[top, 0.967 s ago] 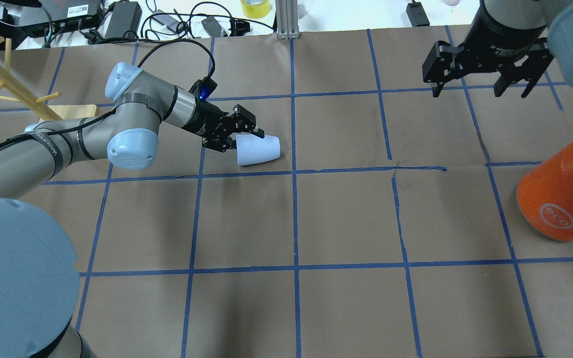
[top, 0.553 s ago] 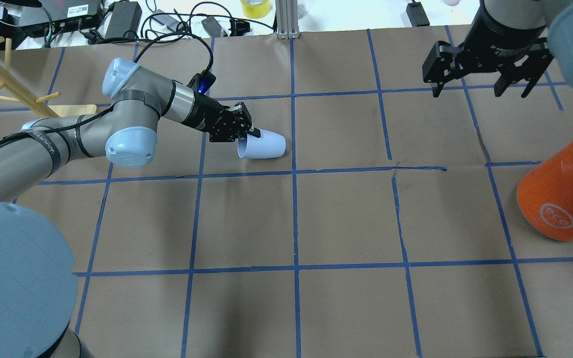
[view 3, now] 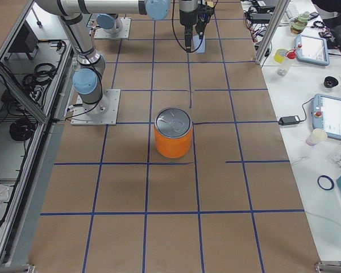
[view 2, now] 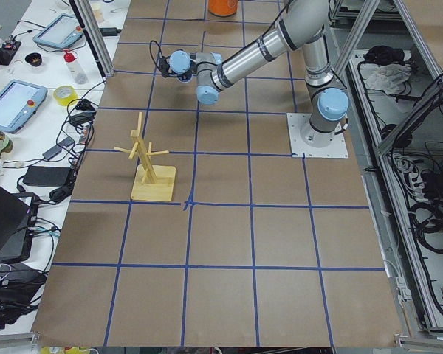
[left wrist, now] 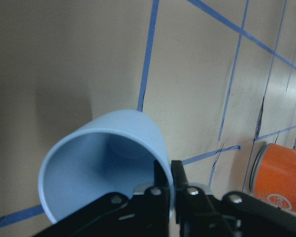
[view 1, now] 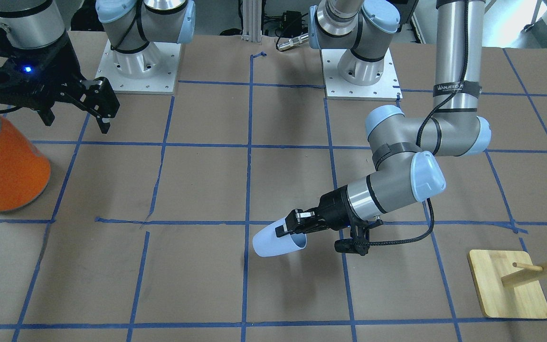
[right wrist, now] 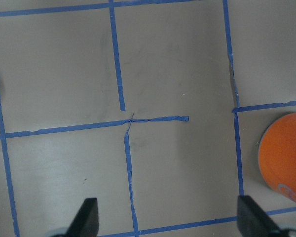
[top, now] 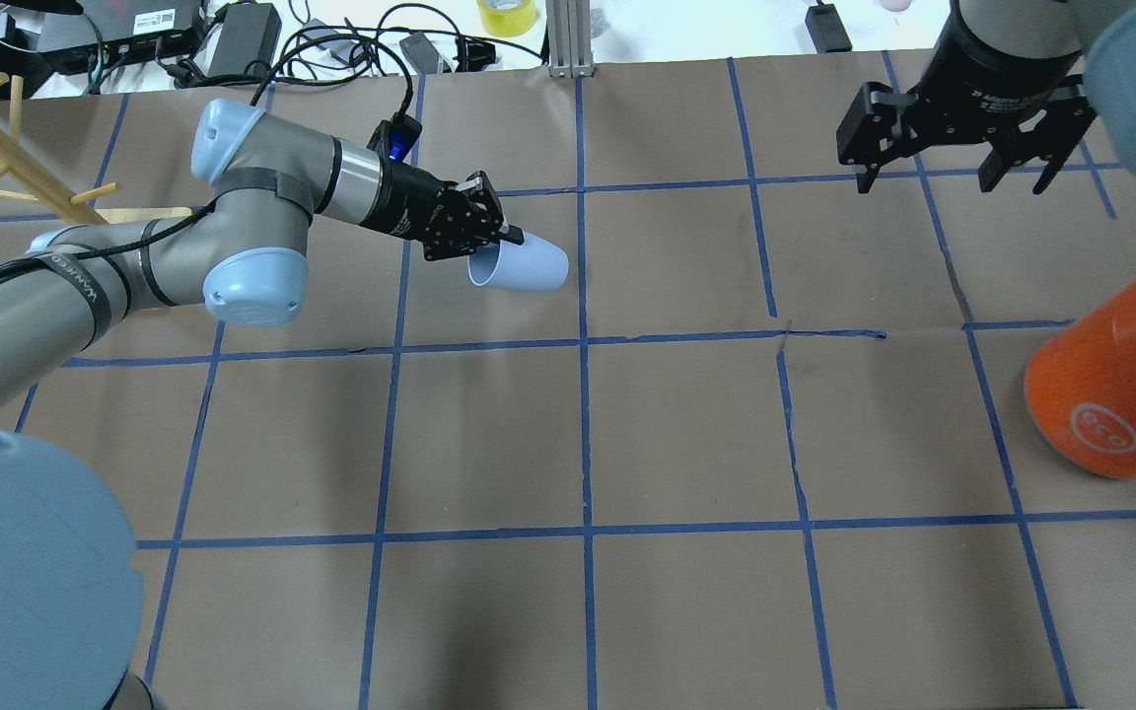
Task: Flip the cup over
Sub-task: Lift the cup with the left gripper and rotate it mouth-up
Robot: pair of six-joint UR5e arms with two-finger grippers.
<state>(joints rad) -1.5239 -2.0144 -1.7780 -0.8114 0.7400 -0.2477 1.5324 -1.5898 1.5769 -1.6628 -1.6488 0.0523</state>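
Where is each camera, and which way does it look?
Front: across the table, facing robot; left gripper holding the cup.
Overhead: behind robot, looking forward; left arm at left.
Left side: table's end; left arm nearest.
Right side: opposite end; orange can central.
Left wrist: into cup's mouth.
Right wrist: straight down; right gripper open.
Both wrists share the can.

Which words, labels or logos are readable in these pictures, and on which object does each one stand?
"eco": logo on the orange can.
"WANJEED": band on the left arm; the smaller print after it is blurred.
White print on the right gripper: too blurred to read.
The cup: no text.
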